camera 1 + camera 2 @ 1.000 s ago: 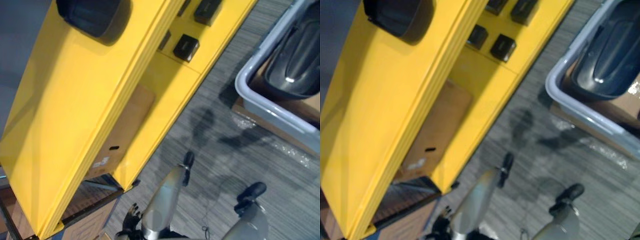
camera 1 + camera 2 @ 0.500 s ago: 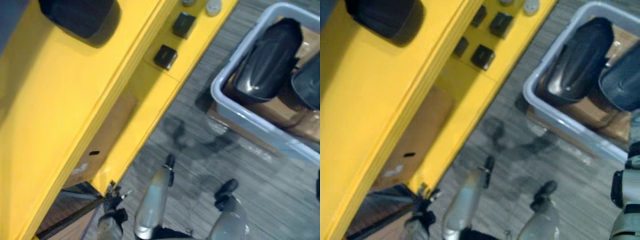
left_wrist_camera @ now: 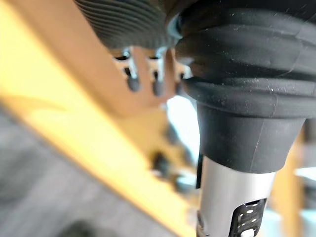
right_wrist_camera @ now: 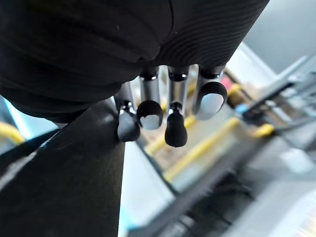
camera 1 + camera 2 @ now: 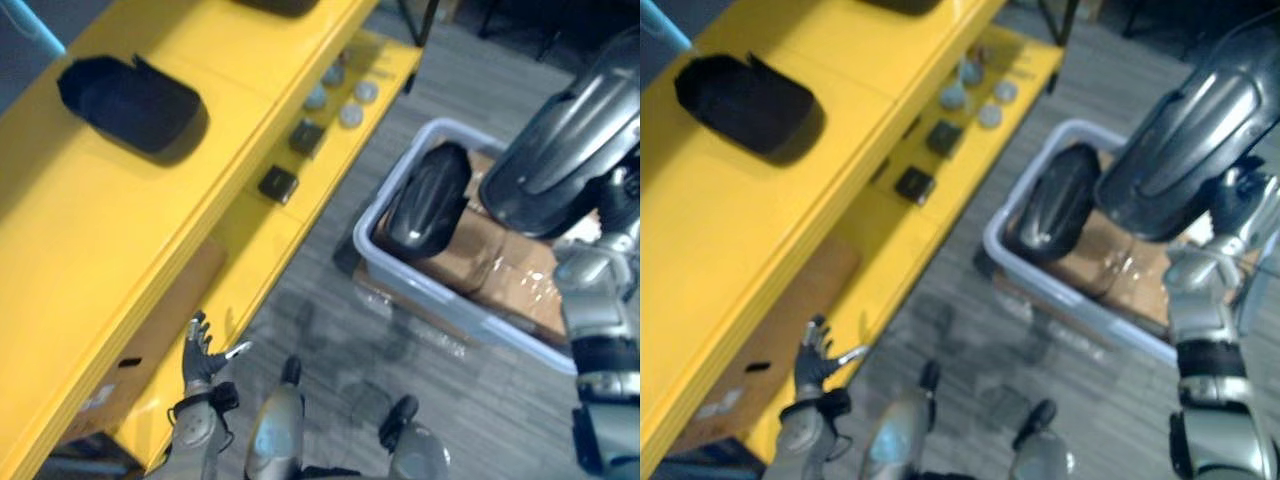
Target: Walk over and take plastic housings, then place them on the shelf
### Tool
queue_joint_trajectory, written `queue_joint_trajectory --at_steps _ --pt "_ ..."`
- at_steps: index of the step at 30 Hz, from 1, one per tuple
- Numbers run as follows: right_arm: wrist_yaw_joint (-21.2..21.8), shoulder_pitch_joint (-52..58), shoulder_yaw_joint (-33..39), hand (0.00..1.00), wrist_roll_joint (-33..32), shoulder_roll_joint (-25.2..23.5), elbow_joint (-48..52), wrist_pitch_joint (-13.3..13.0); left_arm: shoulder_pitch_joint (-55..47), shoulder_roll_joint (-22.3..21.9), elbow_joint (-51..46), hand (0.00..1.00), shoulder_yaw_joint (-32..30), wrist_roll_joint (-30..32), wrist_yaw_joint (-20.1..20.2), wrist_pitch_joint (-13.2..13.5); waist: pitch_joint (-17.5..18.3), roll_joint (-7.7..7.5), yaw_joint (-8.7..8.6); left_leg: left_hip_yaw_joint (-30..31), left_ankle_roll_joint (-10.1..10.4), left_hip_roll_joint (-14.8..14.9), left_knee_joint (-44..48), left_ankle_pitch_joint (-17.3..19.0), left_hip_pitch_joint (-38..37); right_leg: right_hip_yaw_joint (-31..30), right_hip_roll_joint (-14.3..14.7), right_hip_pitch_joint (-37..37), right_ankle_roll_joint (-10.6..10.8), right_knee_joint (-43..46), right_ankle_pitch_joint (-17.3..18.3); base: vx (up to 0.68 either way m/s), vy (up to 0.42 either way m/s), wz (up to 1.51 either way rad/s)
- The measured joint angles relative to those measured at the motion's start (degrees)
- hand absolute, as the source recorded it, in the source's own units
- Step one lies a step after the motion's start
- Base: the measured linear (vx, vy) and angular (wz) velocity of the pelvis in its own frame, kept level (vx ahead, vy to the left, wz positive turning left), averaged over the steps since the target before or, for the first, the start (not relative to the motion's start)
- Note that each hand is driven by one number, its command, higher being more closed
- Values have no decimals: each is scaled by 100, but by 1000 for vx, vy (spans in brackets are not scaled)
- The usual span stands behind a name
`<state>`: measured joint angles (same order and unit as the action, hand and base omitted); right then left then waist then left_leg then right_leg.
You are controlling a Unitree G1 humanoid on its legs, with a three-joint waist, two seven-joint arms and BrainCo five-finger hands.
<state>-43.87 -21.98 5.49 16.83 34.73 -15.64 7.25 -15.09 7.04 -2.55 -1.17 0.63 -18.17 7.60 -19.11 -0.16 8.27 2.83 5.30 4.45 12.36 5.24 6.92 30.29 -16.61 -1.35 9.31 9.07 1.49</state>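
— Where is the plastic housing [image 5: 1185,150]?
— The right hand [image 5: 1238,195] has its fingers curled on it and holds it high, above the grey bin [image 5: 450,305]. A second housing [image 5: 425,200] lies in that bin, a third housing [image 5: 125,100] on the yellow shelf [image 5: 90,230].
— And the left hand [image 5: 203,355]?
— Fingers spread, empty, just beside the shelf's lower edge.

No legible text or labels
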Motion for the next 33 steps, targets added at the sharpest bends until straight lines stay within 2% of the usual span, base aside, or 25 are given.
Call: queue_joint_trajectory --at_steps 1,4,9,11,12,14,16,17,19,20,22,25,27,28,30,33 --pt "-5 139 -4 100 126 -85 177 -42 33 50 -170 0 8 354 -116 37 194 -14 -52 1 4 -7 -4 3 -19 54 14 -77 18 -78 -13 -10 -4 5" --pt "-136 257 -28 100 322 -227 399 -284 274 343 -327 0 6 1086 -384 281 358 -22 -124 -19 27 4 -76 19 -218 74 84 -294 31 -260 -85 -19 3 0" --pt "-227 321 -250 100 559 -241 844 -963 670 644 -319 0 101 2017 -836 729 729 -108 -150 -207 46 36 -260 6 -402 -74 219 -478 20 -826 -421 -28 6 -24" --pt "-231 313 -330 100 807 -246 1112 -1337 895 642 -320 0 348 1991 -826 885 922 -163 -200 -325 45 18 -293 5 -401 -151 229 -480 19 -1005 -559 -4 33 -17" --pt "-228 304 -385 100 876 -247 1200 -1403 936 641 -320 0 419 1930 -787 900 958 -174 -209 -341 44 16 -299 4 -414 -197 235 -480 19 -1041 -590 4 42 -22" --pt "-176 235 -549 100 1085 -284 1368 -1622 1051 593 -322 0 643 1357 -436 883 1013 -198 -260 -385 42 10 -350 2 -495 -230 234 -524 14 -1108 -638 1 24 -16" --pt "2 104 -743 100 1280 -401 1424 -1863 1187 564 -326 0 999 267 331 630 1119 -231 -288 -477 44 14 -387 -9 -525 -275 244 -522 6 -1173 -681 -13 21 -12" --pt "48 63 -783 100 1352 -433 1438 -1908 1218 536 -328 0 1089 -2 513 526 1128 -230 -287 -493 44 16 -388 -9 -531 -301 245 -513 3 -1173 -686 -18 23 -17" --pt "266 -134 -1061 100 1542 -559 1488 -2110 1359 381 -315 0 1405 -916 1087 55 1136 -221 -295 -567 44 20 -390 -9 -538 -379 244 -470 -3 -1181 -721 -25 27 -16" --pt "325 -171 -1135 100 1582 -585 1488 -2133 1403 352 -302 0 1481 -1106 1209 -64 1136 -221 -296 -578 44 22 -390 -9 -543 -385 244 -470 -6 -1187 -729 -31 22 -9" --pt "612 -263 -1413 100 1798 -632 1486 -2304 1596 346 -287 0 1759 -1822 1610 -514 1136 -221 -298 -596 44 22 -390 -9 -551 -400 244 -468 -4 -1195 -745 -30 25 -5" --pt "893 -340 -1643 100 2017 -691 1480 -2473 1818 340 -162 0 1809 -2352 1926 -863 1139 -222 -301 -607 43 20 -391 -10 -552 -407 244 -466 -3 -1206 -762 -6 9 -1" --pt "948 -358 -1737 100 2071 -710 1470 -2497 1887 355 -73 0 1809 -2624 2032 -1028 1160 -223 -303 -613 42 18 -396 -11 -551 -406 243 -461 -7 -1216 -774 0 0 0" --pt "1033 -359 -1787 100 2127 -771 1447 -2502 1908 366 -46 0 1821 -2889 2146 -1214 1224 -236 -307 -625 42 12 -410 -11 -546 -406 244 -460 -1 -1255 -792 0 0 0" --pt "1044 -362 -1847 100 2232 -791 1369 -2542 1931 372 -28 0 1822 -3143 2229 -1372 1284 -227 -312 -632 41 10 -416 -11 -546 -402 246 -460 -7 -1275 -824 7 16 -1" --pt "1049 -373 -1987 100 2376 -801 1162 -2612 2005 381 88 0 1822 -3438 2402 -1471 1360 -230 -320 -633 41 1 -420 -11 -547 -396 239 -460 -7 -1275 -831 -2 23 0"
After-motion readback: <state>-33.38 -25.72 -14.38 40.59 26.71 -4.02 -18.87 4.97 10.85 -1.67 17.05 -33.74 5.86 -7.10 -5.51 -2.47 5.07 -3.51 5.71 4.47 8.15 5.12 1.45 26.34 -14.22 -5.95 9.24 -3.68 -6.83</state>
